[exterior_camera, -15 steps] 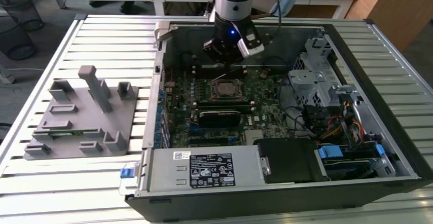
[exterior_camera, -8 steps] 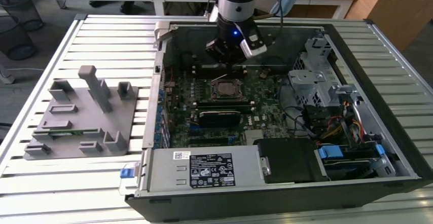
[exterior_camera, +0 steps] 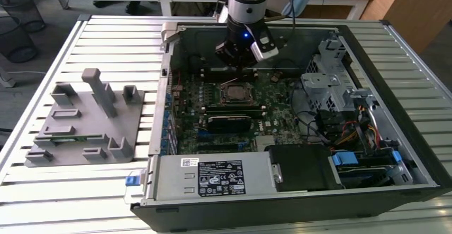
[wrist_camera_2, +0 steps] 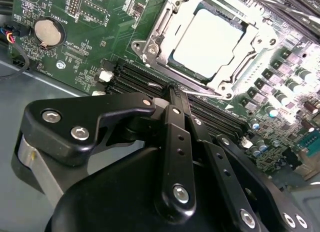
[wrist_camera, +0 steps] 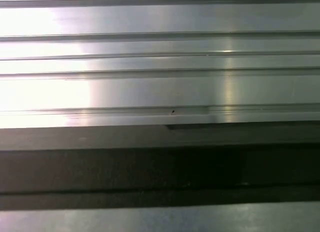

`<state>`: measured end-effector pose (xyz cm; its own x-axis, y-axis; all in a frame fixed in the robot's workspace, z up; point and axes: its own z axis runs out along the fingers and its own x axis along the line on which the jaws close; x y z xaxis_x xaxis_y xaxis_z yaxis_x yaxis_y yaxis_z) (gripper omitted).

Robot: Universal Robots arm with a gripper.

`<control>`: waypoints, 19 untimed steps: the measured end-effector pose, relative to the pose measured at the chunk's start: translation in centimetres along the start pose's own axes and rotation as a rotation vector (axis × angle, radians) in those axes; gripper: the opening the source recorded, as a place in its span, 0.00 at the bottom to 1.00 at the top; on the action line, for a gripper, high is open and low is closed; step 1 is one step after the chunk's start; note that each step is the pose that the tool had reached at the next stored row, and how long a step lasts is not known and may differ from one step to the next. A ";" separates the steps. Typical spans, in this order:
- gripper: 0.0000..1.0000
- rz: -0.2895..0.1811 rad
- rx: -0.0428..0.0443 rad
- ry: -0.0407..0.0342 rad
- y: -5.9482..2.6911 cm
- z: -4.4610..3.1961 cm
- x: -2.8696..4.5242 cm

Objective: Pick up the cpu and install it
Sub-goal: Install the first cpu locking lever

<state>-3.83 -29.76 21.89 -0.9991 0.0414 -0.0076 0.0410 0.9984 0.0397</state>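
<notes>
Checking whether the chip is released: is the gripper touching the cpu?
Apart. In the second wrist view the gripper ends short of the cpu, with socket frame between.

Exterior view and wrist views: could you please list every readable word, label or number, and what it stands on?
The black label on the grey cover: print too small to read.
The white sticker beside it: too small to read.
White lettering on the motherboard, second wrist view: too blurred to read.
The cpu: no readable print.
</notes>
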 end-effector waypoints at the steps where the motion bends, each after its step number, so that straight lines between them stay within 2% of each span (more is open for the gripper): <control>1: 0.11 0.000 0.0000 0.0000 0.01 0.06 -0.02; 19: 0.11 0.000 0.0002 0.0001 0.07 1.14 -0.88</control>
<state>-2.93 -29.68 20.77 -0.9991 0.0413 -0.0075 0.0410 0.9984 0.0396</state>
